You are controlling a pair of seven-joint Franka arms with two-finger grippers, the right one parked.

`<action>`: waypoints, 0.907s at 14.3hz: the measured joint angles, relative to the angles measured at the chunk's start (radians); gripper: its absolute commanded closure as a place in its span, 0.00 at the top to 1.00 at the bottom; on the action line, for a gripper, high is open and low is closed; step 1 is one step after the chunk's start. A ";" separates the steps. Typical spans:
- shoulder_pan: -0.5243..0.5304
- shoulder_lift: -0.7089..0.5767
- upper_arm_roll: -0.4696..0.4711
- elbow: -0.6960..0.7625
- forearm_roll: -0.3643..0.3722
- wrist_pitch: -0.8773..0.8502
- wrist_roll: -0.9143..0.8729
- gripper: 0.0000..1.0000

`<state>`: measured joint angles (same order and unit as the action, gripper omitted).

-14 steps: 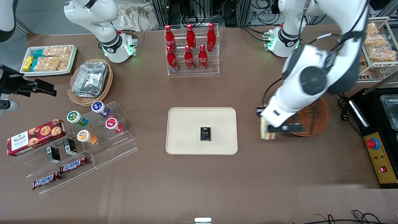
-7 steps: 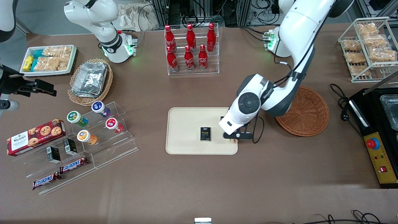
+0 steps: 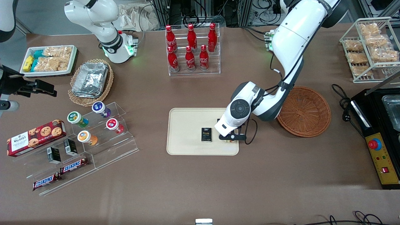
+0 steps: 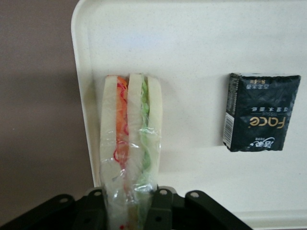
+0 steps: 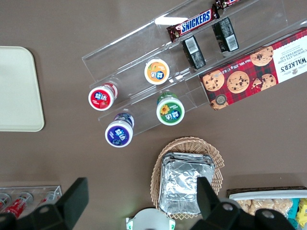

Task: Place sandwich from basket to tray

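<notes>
The gripper (image 3: 231,137) of the left arm is low over the tray (image 3: 187,125), at the tray's end toward the working arm. Its fingers (image 4: 158,211) are clamped on the sandwich (image 4: 130,143), one finger on each bread face, and they hold it at one end of the wedge. In the wrist view the sandwich is seen edge-on: pale bread outside, a pink and red layer on one side and a green layer on the other, all under clear wrap. It is over the tray surface just beside the tray's (image 4: 201,57) raised rim, with its long side along the rim. If it already touches the tray I cannot tell. In the front view the sandwich is nearly all hidden under the gripper.

A small black box (image 3: 206,134) with the word "Face" lies flat on the tray, near the sandwich but apart from it. It is also seen in the wrist view (image 4: 259,112).

The round reddish-brown basket (image 3: 304,111) stands on the brown table (image 3: 200,181), beside the tray toward the working arm's end, and holds nothing. The elbow of the left arm (image 3: 290,40) passes above the basket's edge nearest to the tray.
</notes>
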<state>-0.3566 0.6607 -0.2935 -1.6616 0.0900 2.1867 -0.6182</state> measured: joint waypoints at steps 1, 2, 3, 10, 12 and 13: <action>0.000 0.000 0.001 0.001 0.000 0.000 0.000 0.99; 0.000 0.000 0.003 0.003 0.000 0.000 0.000 0.99; 0.001 -0.001 0.005 0.004 0.000 0.000 0.000 0.99; 0.006 -0.088 0.063 0.070 -0.001 -0.161 -0.001 0.99; 0.008 -0.170 0.118 0.138 -0.025 -0.332 0.014 0.99; 0.009 -0.212 0.152 0.175 -0.040 -0.396 0.021 0.99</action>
<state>-0.3480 0.4485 -0.1412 -1.4865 0.0495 1.7907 -0.5972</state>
